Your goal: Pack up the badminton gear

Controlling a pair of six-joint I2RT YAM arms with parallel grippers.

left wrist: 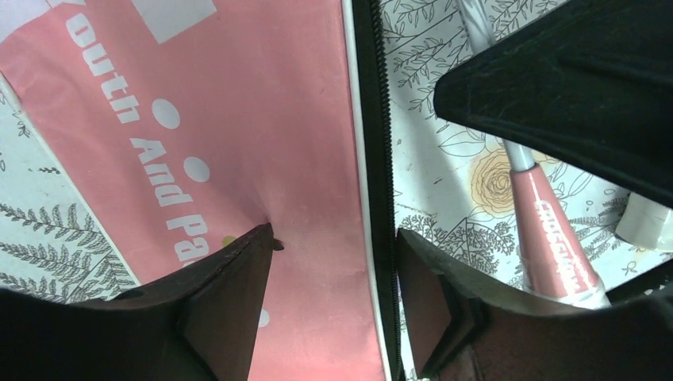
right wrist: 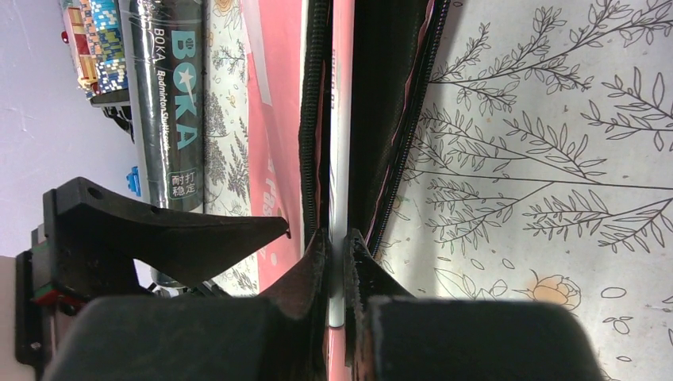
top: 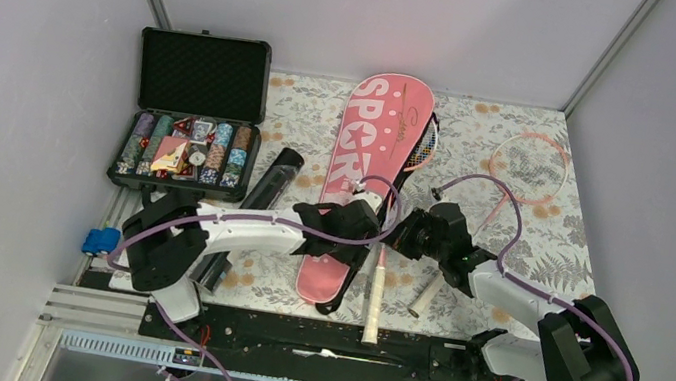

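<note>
At floppy bag's (top: pixel 360 153) four o'clock, pinches seemingly light, stiff racket shaft (right wrist: pixel 338 198) with right gripper (right wrist: pixel 337 238); holds left gripper (left wrist: pixel 333 238) agape, empty.

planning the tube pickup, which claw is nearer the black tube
Left. Left claw hovers over the pink bag beside the black tube; right claw at the bag's far edge.

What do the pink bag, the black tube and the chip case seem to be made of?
Pink bag: looks like soft matte fabric, printed white lettering, black zipper along its edge. Black tube: probably glossy plastic or coated card, going by the sheen streaks. Chip case: lid lined with dimpled black foam; shell unclear.
</note>
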